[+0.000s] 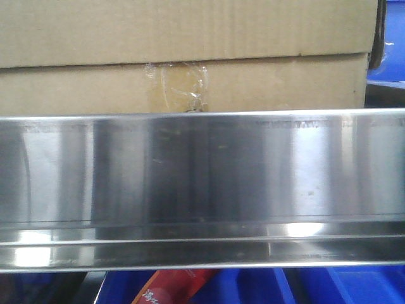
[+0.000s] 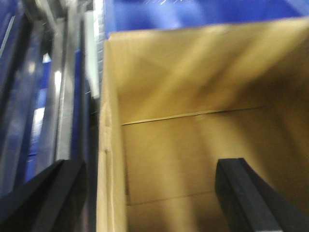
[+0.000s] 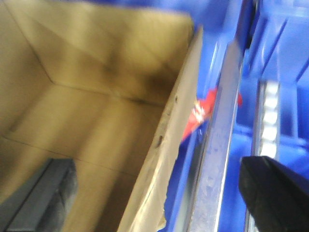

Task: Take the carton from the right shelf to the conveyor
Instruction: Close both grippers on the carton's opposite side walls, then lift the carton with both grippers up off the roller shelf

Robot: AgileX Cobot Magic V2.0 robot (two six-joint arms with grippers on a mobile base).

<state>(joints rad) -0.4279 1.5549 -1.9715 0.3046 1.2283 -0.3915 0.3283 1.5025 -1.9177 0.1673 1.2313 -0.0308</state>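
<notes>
Front: carton (image 1: pixel 190 82) behind right shelf (image 1: pixel 202 177); wrists: left end effector (image 2: pixel 149 166), right end effector (image 3: pixel 159 166) wide astride walls

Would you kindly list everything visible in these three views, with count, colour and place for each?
carton: one, brown, behind the shelf's steel lip; open-topped in the wrist views
tape: one patch, clear, on the carton's front seam
right shelf: one, shiny steel, its lip spans the front view
blue bins: number unclear, blue, below the lip and beside the carton
red packet: one, red, among the bins below the lip
left gripper: one, black, open, straddling a carton side wall
right gripper: one, black, open, straddling a carton side wall
</notes>
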